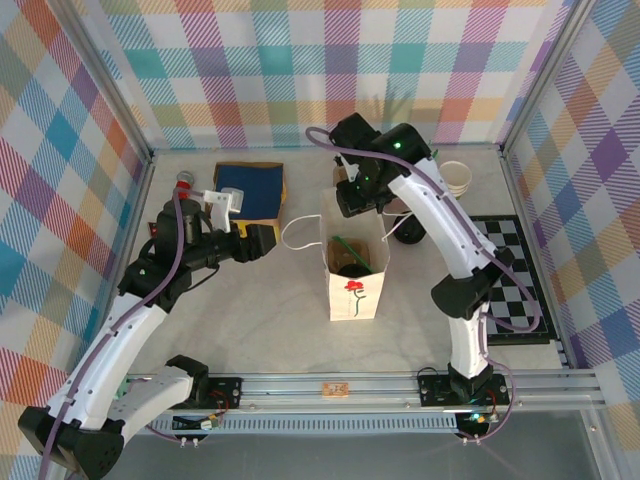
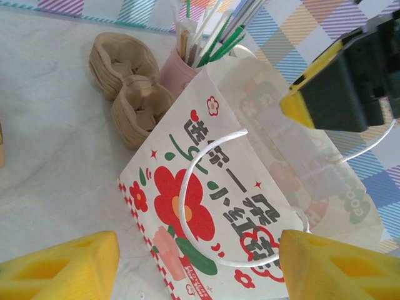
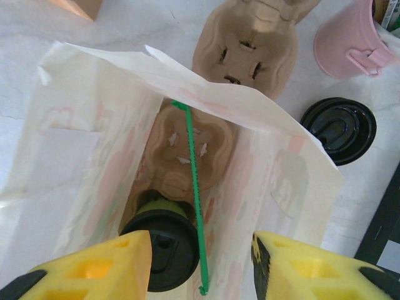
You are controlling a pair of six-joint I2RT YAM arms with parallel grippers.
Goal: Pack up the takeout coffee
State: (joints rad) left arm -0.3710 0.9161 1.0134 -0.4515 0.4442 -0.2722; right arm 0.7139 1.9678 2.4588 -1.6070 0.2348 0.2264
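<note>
Green paper with a round black plastic lid: the takeout coffee (image 3: 164,240) is a short cup, only a sliver of its green wall showing under the lid's rim. It sits deep inside the white paper bag (image 3: 75,144), straight below the right claw (image 3: 200,269) and closer to that claw's left finger than its right. The right claw hangs over the bag's mouth with its yellow fingers parted and nothing between them.

The right wrist view looks down into the bag and shows the lid, a cardboard carrier (image 3: 187,144) beyond the cup and a thin green stick (image 3: 194,206) leaning past it. The left wrist view shows the bag's outside, with its red flower print and white cord handle (image 2: 187,187), just ahead of the left claw (image 2: 200,262), whose fingers stand wide apart and empty. From the top view the coffee (image 1: 350,265) is a dark spot inside the bag.

The cup stands upright or nearly so, lid upward, its long axis running up toward the right claw.
</note>
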